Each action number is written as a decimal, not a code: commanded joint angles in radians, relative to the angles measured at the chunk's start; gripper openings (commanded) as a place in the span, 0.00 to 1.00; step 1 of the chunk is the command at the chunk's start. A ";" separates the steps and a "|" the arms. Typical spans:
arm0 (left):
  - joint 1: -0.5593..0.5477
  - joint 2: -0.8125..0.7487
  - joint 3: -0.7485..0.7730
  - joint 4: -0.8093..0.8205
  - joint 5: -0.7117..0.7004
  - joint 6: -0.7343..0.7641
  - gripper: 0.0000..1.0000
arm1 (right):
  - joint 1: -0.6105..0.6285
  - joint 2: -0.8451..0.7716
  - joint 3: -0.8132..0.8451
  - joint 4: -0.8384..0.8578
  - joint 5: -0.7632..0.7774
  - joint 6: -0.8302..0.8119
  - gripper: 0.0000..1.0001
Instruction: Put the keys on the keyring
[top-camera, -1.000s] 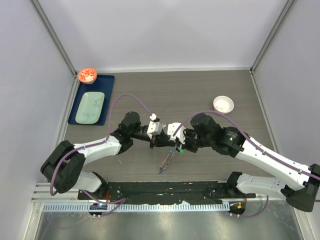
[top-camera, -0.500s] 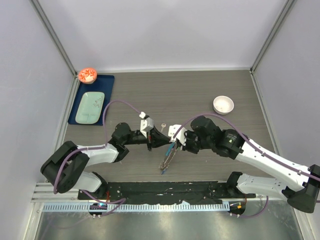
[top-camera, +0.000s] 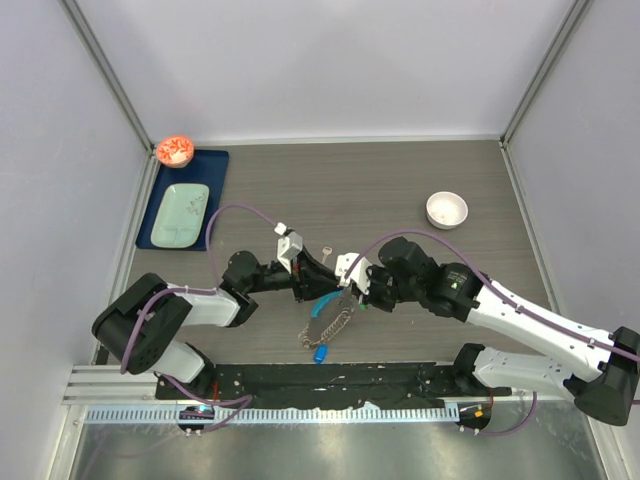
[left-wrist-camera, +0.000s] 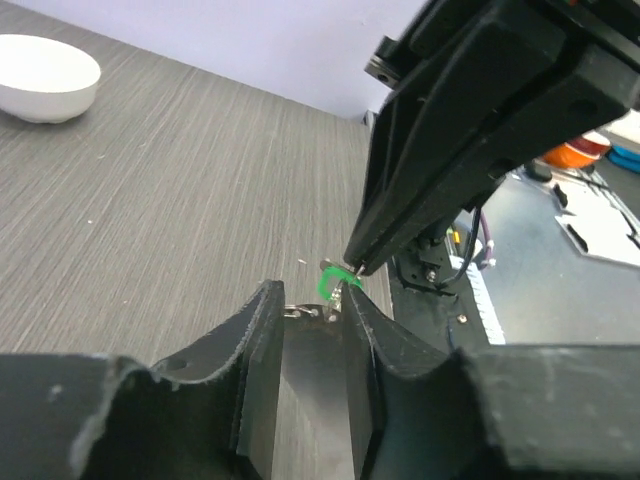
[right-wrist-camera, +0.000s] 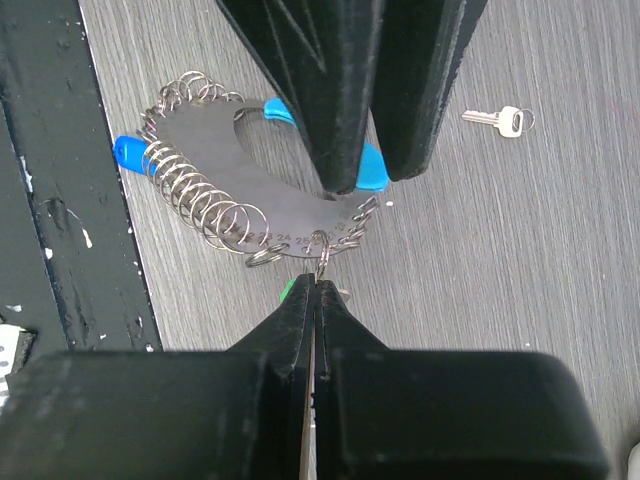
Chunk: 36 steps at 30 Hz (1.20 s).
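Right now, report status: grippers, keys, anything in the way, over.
Left gripper open, over the keyring. Right gripper shut on green key at the chain's edge. Silver key lying apart on table. Nothing blocking.

Right wrist view: keyring (right-wrist-camera: 190, 205), with a flat grey plate (right-wrist-camera: 200, 150) inside its chain loop. A row of tiny pale two-digit numbers runs along the plate's near edge, curving with it. The middle of the row reads roughly "24 25". The digits on either side are too small to make out, and chain coils partly cover them.

Top view: the same row is too small to read.

Left wrist view: nothing legible.
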 joint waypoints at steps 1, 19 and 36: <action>0.002 0.016 0.035 0.226 0.117 0.053 0.37 | 0.006 -0.001 0.071 0.009 0.005 -0.021 0.01; -0.001 -0.094 0.230 -0.598 0.228 0.530 0.38 | 0.004 0.040 0.167 -0.057 -0.002 -0.084 0.01; -0.041 -0.083 0.285 -0.686 0.242 0.585 0.35 | 0.004 0.048 0.170 -0.057 -0.016 -0.086 0.01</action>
